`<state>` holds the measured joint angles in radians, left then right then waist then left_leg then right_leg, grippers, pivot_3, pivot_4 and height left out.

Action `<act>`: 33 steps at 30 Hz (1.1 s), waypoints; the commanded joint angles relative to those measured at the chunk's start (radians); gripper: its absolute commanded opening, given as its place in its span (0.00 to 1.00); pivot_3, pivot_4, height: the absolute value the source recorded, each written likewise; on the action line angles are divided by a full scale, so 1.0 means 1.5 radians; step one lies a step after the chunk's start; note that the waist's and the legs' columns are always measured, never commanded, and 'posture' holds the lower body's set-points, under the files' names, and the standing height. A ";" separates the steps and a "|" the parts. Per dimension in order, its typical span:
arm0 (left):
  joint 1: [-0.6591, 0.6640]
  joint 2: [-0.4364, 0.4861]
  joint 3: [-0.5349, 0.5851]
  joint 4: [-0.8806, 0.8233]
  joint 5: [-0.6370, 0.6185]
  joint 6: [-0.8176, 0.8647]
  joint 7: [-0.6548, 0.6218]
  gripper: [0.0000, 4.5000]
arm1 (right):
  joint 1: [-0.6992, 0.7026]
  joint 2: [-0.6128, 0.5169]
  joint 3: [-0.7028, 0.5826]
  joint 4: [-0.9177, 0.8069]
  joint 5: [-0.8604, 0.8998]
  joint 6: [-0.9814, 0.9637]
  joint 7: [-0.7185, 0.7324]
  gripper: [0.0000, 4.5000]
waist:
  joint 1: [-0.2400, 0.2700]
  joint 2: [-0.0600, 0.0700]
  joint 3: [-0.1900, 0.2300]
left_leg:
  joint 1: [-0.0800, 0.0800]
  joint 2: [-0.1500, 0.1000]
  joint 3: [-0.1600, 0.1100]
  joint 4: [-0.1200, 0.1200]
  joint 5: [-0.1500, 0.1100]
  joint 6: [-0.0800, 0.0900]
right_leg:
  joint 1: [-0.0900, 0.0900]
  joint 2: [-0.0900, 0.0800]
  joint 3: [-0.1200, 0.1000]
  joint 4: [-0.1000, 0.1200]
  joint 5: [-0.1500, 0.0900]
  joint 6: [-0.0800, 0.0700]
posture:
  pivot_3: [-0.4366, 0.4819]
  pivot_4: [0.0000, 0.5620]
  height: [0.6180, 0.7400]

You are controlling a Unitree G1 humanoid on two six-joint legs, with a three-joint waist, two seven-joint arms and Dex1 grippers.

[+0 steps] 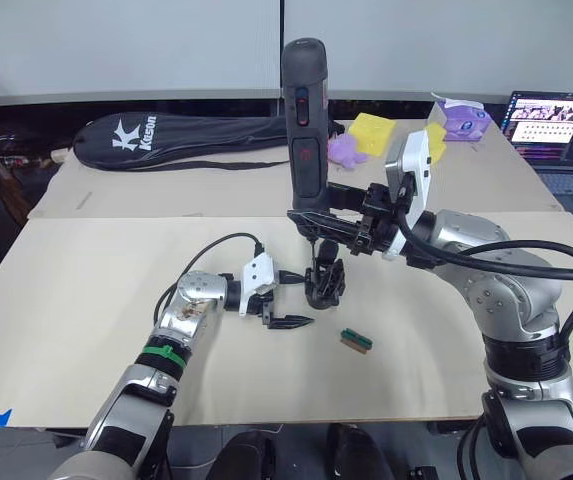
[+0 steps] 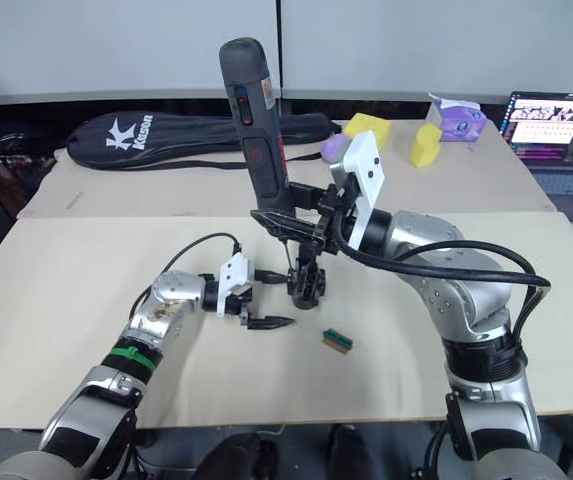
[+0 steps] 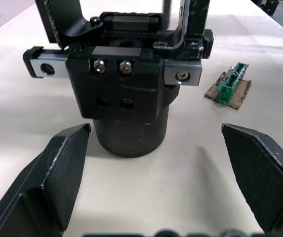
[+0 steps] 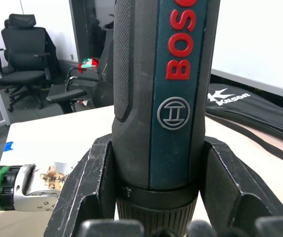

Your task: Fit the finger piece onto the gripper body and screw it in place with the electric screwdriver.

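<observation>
Gripper body (image 1: 324,282) — standing mid-table under the upright electric screwdriver (image 1: 304,120).
Right gripper (image 4: 156,192) clamps the screwdriver's barrel; left gripper (image 3: 156,163) rests just beside the body, fingers spread wide — holding nothing.

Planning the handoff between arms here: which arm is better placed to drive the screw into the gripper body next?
The right. Its end effector grips the electric screwdriver upright directly above the gripper body, bit pointing down. The left end effector is open beside the body, holding nothing.
</observation>
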<state>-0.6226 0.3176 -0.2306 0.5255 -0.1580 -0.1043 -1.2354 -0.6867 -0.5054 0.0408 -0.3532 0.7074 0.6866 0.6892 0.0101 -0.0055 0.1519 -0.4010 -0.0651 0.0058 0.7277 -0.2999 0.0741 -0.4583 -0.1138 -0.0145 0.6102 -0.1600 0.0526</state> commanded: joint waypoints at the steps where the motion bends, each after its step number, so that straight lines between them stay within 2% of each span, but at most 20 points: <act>1: -0.007 -0.005 0.002 -0.006 0.001 -0.016 0.000 1.00 | -0.007 0.002 -0.022 -0.021 -0.004 -0.034 0.013 0.43 | 0.000 0.000 0.000 | 0.000 0.000 0.000 0.000 0.000 0.000 | 0.000 0.000 0.000 0.000 0.000 0.000 | 0.48 0.27 0.86; 33: -0.024 -0.019 0.008 0.020 0.010 -0.039 0.009 1.00 | 0.009 0.001 -0.027 -0.016 -0.023 -0.029 0.036 0.43 | 0.000 0.000 0.000 | 0.000 0.000 0.000 0.000 0.000 0.000 | 0.000 0.000 0.000 0.000 0.000 0.000 | 0.48 0.27 0.86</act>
<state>-0.6395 0.2942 -0.2300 0.5645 -0.1391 -0.1351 -1.2260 -0.6650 -0.5071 0.0336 -0.3391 0.6668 0.6801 0.7408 0.0095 -0.0055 0.1519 -0.4007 -0.0650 0.0058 0.7277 -0.2999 0.0741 -0.4582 -0.1138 -0.0143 0.6101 -0.1600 0.0526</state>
